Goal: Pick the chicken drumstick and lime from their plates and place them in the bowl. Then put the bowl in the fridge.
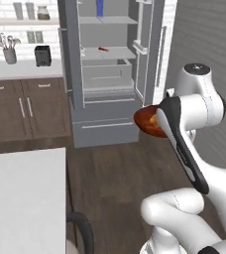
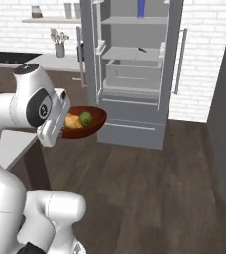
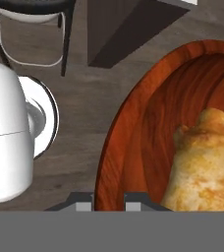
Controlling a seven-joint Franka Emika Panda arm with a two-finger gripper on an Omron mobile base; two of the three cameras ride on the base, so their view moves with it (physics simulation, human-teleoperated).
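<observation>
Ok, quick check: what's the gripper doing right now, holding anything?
Gripper: shut on the rim of the bowl, carrying it off the floor with the chicken drumstick and lime inside.

Reddish-brown bowl (image 2: 92, 120) aloft holding drumstick (image 2: 73, 121) and lime (image 2: 86, 117), fridge (image 2: 135, 74) open

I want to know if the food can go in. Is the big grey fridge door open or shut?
Open. The tall grey metal fridge shows its pale shelves and drawer inside, with its door swung aside.
</observation>
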